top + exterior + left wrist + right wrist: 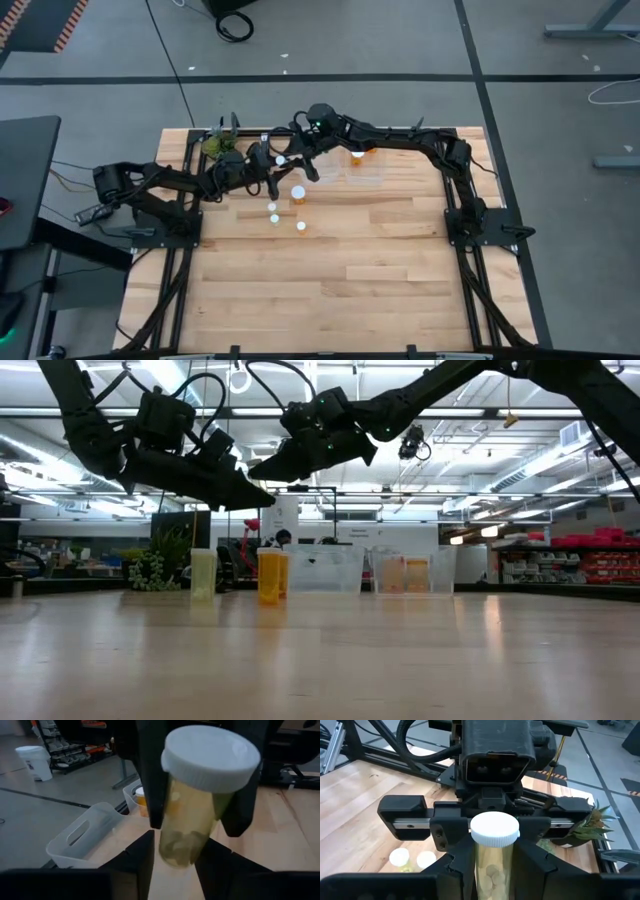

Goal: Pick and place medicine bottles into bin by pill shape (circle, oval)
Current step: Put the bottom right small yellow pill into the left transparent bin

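- The left gripper (272, 165) is raised above the far left part of the surface (380, 270), beside the plant (218, 145), and meets the right gripper (300, 160) nose to nose.
- In the left wrist view a bottle (200, 795) with a white cap stands between the left gripper's own dark fingers (135, 860), and the other gripper's fingers (150, 775) sit against it just under the cap, so both grippers pinch this one bottle.
- The right wrist view shows the same bottle (493, 850), with round pills inside, held between both sets of fingers, the left gripper (492, 822) facing the camera.
- In the low view the two grippers meet in the air, well above the bottles standing below.
- Four white-capped bottles stand on the surface just in front of the grippers: a wider one (298, 195) and three smaller ones (273, 213) (301, 227).
- From the low view a pale bottle (203, 575) and an amber bottle (272, 578) stand upright, near each other but apart.
- To the right, clear bins (365, 170) sit at the far edge; one already holds an amber bottle (357, 156).
- The right arm reaches in from the right side of the surface.
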Controlling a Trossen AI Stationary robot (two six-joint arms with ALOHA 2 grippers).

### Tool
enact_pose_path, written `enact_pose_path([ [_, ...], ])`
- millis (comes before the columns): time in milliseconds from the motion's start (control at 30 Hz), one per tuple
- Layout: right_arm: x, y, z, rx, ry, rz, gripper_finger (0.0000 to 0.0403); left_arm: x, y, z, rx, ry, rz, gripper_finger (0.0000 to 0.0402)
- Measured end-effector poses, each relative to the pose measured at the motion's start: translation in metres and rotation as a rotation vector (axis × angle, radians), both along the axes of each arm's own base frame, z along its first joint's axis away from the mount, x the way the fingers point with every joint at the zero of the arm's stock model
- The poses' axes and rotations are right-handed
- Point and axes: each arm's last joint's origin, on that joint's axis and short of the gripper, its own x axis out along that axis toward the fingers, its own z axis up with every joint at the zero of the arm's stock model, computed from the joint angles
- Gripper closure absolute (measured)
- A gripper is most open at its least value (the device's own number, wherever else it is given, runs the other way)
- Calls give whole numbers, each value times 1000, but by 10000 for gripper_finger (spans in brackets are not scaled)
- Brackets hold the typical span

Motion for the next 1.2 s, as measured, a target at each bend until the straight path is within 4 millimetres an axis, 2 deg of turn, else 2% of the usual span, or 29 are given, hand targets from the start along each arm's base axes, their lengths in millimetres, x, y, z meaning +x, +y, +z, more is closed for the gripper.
enact_pose_path([
  [267,0,0,0,11,7,-3,281,0,0,0,-5,-4,-15,295],
  [700,-2,-2,-2,36,37,-11,280,0,-1,-1,-15,3,-29,296],
  [1000,-6,-4,-10,68,106,-37,252,-1,-1,-5,-53,36,-30,290],
  [1200,-6,-4,-11,70,120,-44,249,-1,-2,-7,-69,50,-38,295],
])
